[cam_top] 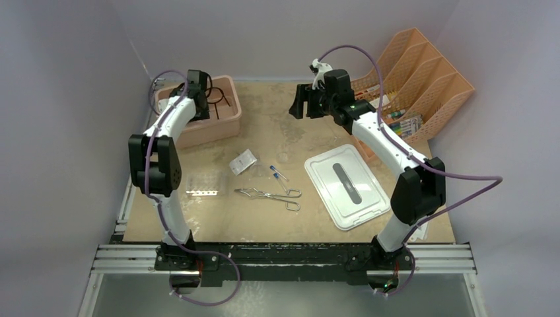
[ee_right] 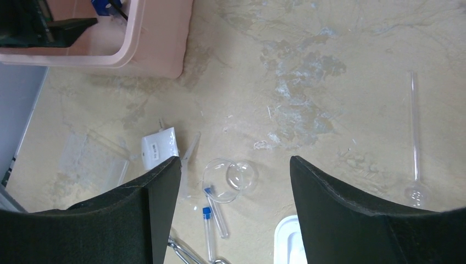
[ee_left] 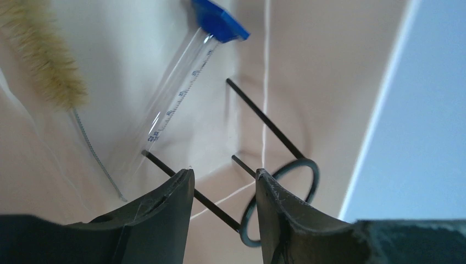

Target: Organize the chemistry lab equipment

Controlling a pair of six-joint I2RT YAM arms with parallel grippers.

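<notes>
So the left gripper (ee_left: 225,179) hangs unclenched over the black wire ring stand (ee_left: 265,119) in the pink bin (ee_left: 324,66), while the right gripper (ee_right: 235,160) gapes wide above the bare table.

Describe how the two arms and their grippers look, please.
The left arm and the right arm have white links with black joint housings. A purple cable loops along each. The left gripper and the right gripper have black, tapering fingers.
</notes>
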